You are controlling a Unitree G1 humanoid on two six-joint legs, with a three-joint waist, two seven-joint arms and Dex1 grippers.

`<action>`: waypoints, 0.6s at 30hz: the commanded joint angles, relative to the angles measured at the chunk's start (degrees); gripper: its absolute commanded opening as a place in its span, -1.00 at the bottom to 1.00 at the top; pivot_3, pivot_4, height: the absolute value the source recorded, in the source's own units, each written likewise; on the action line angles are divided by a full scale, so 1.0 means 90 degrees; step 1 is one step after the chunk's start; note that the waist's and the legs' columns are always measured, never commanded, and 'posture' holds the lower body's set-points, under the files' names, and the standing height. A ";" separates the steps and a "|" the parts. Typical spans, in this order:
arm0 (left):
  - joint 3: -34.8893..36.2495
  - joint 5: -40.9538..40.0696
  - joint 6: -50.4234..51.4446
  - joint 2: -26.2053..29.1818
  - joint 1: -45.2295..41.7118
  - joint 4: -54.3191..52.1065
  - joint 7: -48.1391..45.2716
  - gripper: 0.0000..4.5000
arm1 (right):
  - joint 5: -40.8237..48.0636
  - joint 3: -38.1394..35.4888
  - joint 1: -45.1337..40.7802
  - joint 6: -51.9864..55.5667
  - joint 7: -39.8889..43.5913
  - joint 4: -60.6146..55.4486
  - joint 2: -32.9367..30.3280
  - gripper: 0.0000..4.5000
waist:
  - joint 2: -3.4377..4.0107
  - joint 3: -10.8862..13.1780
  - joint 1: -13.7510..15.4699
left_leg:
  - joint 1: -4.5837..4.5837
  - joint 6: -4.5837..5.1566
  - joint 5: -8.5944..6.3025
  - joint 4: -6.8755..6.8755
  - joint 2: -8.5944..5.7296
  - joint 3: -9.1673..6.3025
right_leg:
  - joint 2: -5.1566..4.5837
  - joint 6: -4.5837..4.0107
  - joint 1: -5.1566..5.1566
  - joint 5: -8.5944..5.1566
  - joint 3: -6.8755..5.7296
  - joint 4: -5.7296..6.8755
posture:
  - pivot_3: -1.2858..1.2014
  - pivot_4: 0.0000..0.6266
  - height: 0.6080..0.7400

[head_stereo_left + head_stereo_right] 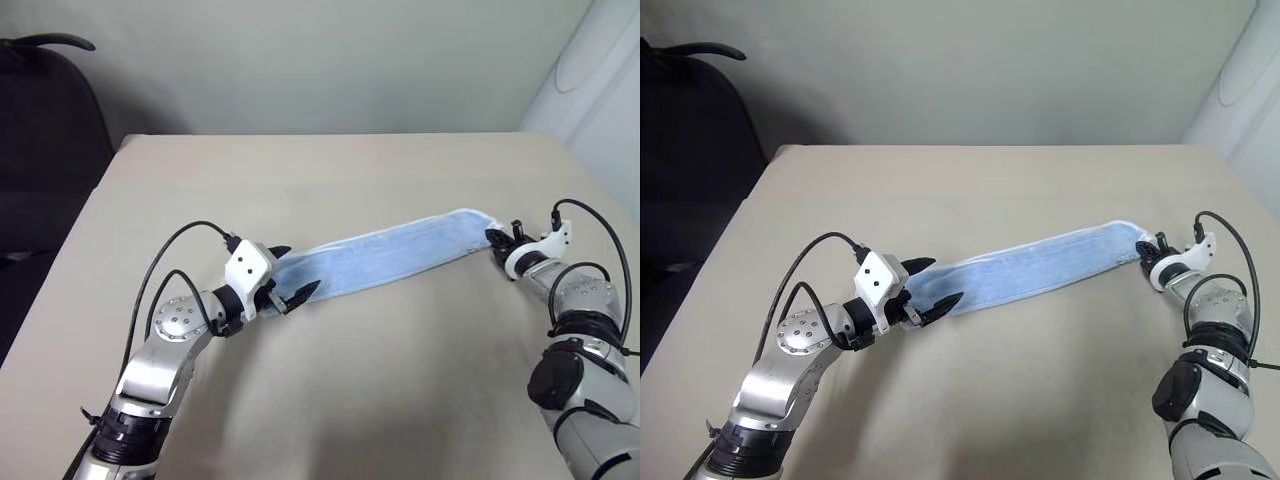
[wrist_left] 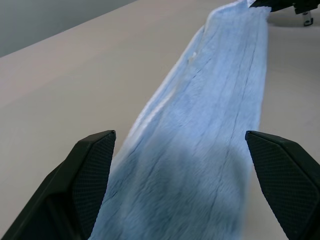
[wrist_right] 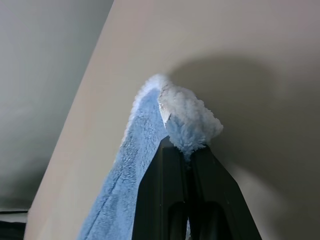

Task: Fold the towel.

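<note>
Light blue terry towel [image 1: 390, 258]: soft, limp (sags if lifted). Right gripper [image 3: 186, 150] pinches end; left gripper [image 2: 180, 150] spread astride other end, the place to grip.

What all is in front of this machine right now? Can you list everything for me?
towel: one, light blue with whitish edging, lying as a long narrow strip across the table between the two grippers.
table: one, beige, under the towel.
chair: one, black, beyond the table's far left corner.
wall: pale grey, behind the table.
left gripper: one, black fingers, open, one finger on each side of the towel's near end.
right gripper: one, black fingers, shut on the towel's far end.
</note>
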 commanded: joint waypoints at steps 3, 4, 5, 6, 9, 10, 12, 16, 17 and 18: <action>0.0069 0.0048 -0.0150 0.0039 -0.0028 -0.0079 -0.0041 1.00 | -0.0156 -0.0014 0.0020 -0.0535 0.0243 0.0015 -0.0747 -0.99 | 0.0025 0.0015 0.0034 | -0.0014 -0.0015 0.0008 -0.0007 0.0000 0.0006 | -0.0001 0.0000 -0.0020 0.0000 0.0003 0.0000 | 0.03 -0.52 1.00; 0.0069 0.0048 -0.0152 0.0042 -0.0030 -0.0074 -0.0041 1.00 | -0.0203 0.0049 -0.0010 -0.0604 0.0331 0.0045 -0.0846 -0.99 | 0.0028 0.0017 0.0026 | -0.0017 -0.0020 0.0011 -0.0009 0.0001 0.0011 | -0.0001 0.0000 -0.0028 0.0000 0.0008 0.0002 | 0.03 -0.52 1.00; 0.0071 0.0048 -0.0154 0.0045 -0.0032 -0.0066 -0.0044 1.00 | -0.0277 0.0160 -0.0047 -0.0662 0.0459 0.0032 -0.0932 -0.99 | 0.0030 0.0017 0.0017 | -0.0018 -0.0023 0.0013 -0.0012 0.0003 0.0014 | 0.0002 0.0000 -0.0031 0.0000 0.0010 0.0004 | 0.03 -0.52 1.00; 0.0071 0.0048 -0.0156 0.0046 -0.0034 -0.0060 -0.0046 1.00 | -0.0364 0.0301 -0.0072 -0.0722 0.0613 -0.0018 -0.0998 -0.99 | 0.0030 0.0017 0.0002 | -0.0017 -0.0023 0.0013 -0.0014 0.0007 0.0014 | 0.0006 0.0000 -0.0032 0.0000 0.0010 0.0005 | 0.03 -0.52 1.00; 0.0061 0.0053 -0.0164 0.0050 -0.0046 -0.0048 -0.0053 1.00 | -0.0872 0.1289 0.0080 -0.1086 0.1510 -0.0849 -0.1084 -0.99 | 0.0037 0.0020 -0.0067 | -0.0016 -0.0019 0.0011 -0.0018 0.0011 0.0014 | 0.0010 0.0000 -0.0036 0.0000 0.0010 0.0005 | 0.03 -0.52 1.00; 0.0056 0.0054 -0.0163 0.0050 -0.0055 -0.0042 -0.0055 1.00 | -0.1063 0.1669 0.0185 -0.1242 0.1816 -0.1219 -0.1089 -0.99 | 0.0039 0.0022 -0.0092 | -0.0016 -0.0018 0.0010 -0.0018 0.0011 0.0015 | 0.0010 0.0000 -0.0039 0.0000 0.0011 0.0006 | 0.03 -0.52 1.00; 0.0042 0.0053 -0.0159 0.0047 -0.0074 -0.0041 -0.0057 1.00 | -0.1562 0.2508 0.0481 -0.1655 0.2347 -0.2060 -0.1128 -0.99 | 0.0042 0.0023 -0.0124 | -0.0017 -0.0017 0.0010 -0.0017 0.0012 0.0015 | 0.0013 0.0000 -0.0041 0.0000 0.0010 0.0007 | 0.03 -0.52 1.00; 0.0014 0.0052 -0.0156 0.0030 -0.0099 -0.0044 -0.0057 1.00 | -0.2811 0.4064 0.1039 -0.2814 0.3213 -0.3153 -0.1403 -0.99 | 0.0041 0.0023 -0.0128 | -0.0018 -0.0011 0.0007 -0.0011 0.0013 0.0007 | 0.0012 0.0000 -0.0035 0.0000 0.0003 0.0006 | 0.03 -0.52 1.00; 0.0006 0.0052 -0.0155 0.0023 -0.0099 -0.0049 -0.0054 1.00 | -0.3141 0.4420 0.1162 -0.3166 0.3389 -0.3334 -0.1481 -0.99 | 0.0041 0.0022 -0.0125 | -0.0018 -0.0010 0.0006 -0.0011 0.0013 0.0004 | 0.0012 0.0000 -0.0034 0.0000 0.0002 0.0005 | 0.03 -0.52 1.00; -0.0005 0.0057 -0.0159 0.0012 -0.0104 -0.0044 -0.0050 1.00 | -0.3448 0.4725 0.1262 -0.3500 0.3531 -0.3440 -0.1548 -0.99 | 0.0041 0.0023 -0.0125 | -0.0018 -0.0010 0.0006 -0.0011 0.0013 0.0002 | 0.0011 0.0000 -0.0033 0.0000 0.0000 0.0005 | 0.03 -0.52 1.00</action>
